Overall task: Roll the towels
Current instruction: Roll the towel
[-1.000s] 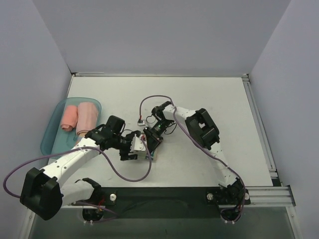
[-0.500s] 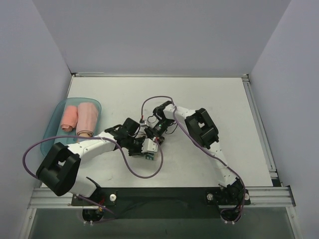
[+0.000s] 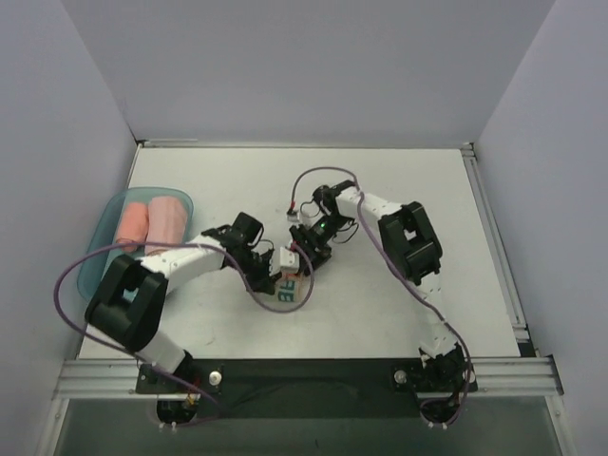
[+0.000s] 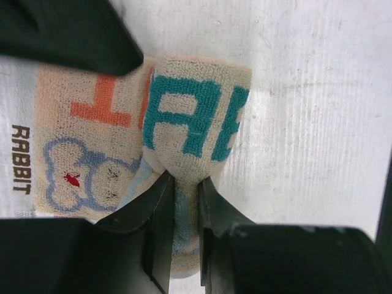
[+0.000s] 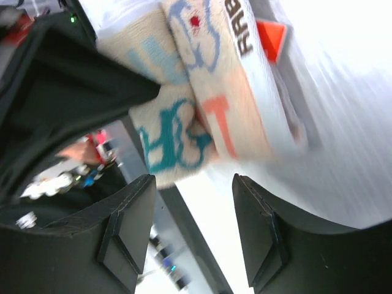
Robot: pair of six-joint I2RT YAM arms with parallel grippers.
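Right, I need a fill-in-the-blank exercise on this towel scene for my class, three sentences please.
1. The lettered towel pinched by the left gripper carries the small brown word ___.
2. The right gripper has its jaws ___.
3. Two rolled towels lie in a tray coloured ___.
Missing words: RABBIT; open; teal.

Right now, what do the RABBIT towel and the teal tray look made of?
RABBIT towel: soft terry-like cloth with a matte finish. The wrist view shows a fuzzy nap, and the cloth bunches into a soft fold. Tray: probably thin moulded plastic, smooth, teal and seemingly translucent, with a rounded rim. It is too small in view to be sure.
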